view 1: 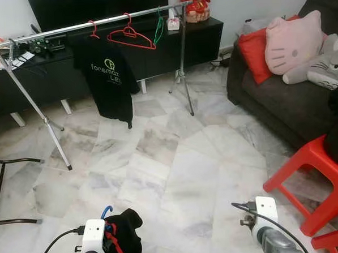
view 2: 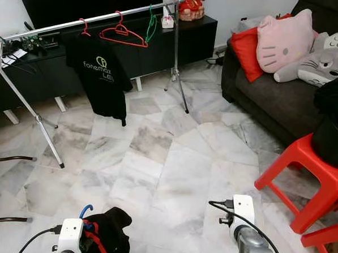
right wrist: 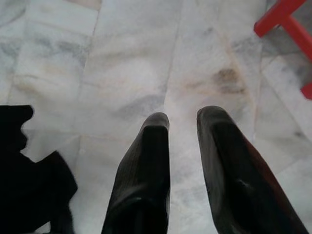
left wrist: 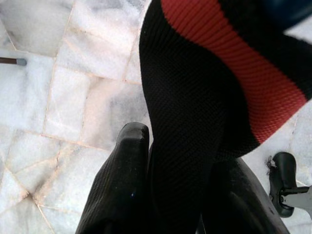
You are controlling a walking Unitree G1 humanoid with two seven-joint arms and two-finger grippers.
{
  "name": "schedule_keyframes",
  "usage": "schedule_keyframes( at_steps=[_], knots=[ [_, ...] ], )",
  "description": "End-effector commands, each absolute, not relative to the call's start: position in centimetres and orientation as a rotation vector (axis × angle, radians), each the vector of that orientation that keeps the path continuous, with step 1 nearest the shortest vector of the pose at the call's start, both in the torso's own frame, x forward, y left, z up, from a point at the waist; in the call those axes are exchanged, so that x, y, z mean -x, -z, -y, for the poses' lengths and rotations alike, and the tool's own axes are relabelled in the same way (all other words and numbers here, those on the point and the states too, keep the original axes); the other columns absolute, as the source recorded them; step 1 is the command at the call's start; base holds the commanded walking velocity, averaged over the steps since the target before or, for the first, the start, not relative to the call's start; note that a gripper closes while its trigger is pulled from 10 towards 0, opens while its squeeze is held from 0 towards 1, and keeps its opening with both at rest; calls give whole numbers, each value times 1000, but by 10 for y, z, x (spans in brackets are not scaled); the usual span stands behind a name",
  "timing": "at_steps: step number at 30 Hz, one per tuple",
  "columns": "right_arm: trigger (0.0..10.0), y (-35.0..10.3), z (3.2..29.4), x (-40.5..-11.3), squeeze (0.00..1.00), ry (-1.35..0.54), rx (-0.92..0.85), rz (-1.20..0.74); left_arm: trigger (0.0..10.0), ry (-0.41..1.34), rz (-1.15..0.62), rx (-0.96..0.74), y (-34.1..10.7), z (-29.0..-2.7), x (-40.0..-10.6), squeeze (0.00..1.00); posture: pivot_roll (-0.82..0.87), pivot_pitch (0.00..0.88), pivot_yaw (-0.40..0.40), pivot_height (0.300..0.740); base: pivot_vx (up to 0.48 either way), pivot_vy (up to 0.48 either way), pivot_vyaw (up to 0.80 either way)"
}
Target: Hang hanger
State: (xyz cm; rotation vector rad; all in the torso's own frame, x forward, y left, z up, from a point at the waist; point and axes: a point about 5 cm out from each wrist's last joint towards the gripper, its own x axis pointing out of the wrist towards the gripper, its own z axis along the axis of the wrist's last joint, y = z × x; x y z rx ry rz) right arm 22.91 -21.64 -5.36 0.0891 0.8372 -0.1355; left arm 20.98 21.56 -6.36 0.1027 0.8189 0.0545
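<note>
Hanger picked up, rail not reached yet

Left end effector (left wrist: 180, 170) is clamped on a black knit garment (view 1: 125, 233) with a red stripe, on a blue-hooked hanger (view 1: 106, 211), near-left. Right end effector (right wrist: 183, 131) hangs apart, holding nothing, over glossy marble floor (view 1: 182, 160). The shiny metal rail (view 1: 67, 30) far-left already carries a black tee (view 1: 110, 78).

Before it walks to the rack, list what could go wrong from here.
1. The left gripper holds the black and red garment by its fabric, while the blue hanger hook sticks up loose; the hanger may slip or tilt.
2. The rail already carries a black T-shirt, a red hanger and a green hanger; the free room is mostly to the left of the T-shirt.
3. The rack's splayed legs could catch the robot's feet.
</note>
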Motion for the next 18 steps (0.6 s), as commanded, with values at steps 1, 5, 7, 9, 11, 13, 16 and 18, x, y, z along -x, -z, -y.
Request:
schedule_keyframes(
  at_steps=[1,5,7,9,11,13,16,18],
  knots=[
    [10000,55,218,-227,0,141,-105,-860,10000,-45,-844,-118,66,-216,-206,0,-120,0,-2,740,0,0,0],
    [10000,60,221,-219,0,164,-100,-928,10000,-32,-900,-116,71,-214,-199,0,-117,0,-6,740,0,0,0],
    [10000,62,222,-216,0,160,-82,-948,10000,-44,-905,-108,72,-214,-198,0,-115,0,-8,740,0,0,0],
    [10000,63,223,-214,0,143,-59,-970,10000,-85,-896,-71,71,-217,-199,0,-115,0,-8,740,0,0,0],
    [10000,62,223,-216,0,133,-58,-961,10000,-122,-868,-25,68,-220,-202,0,-115,0,-8,740,0,0,0],
    [10000,63,221,-214,0,124,-57,-960,10000,-140,-844,-7,66,-222,-205,0,-96,0,-17,740,0,0,0],
    [10000,68,218,-207,0,100,-37,-981,10000,-153,-841,-12,65,-225,-206,0,-95,0,-16,740,0,0,0],
    [10000,69,218,-206,0,96,-33,-987,10000,-159,-837,-10,65,-226,-206,0,-97,0,-14,740,0,0,0]
  ],
)
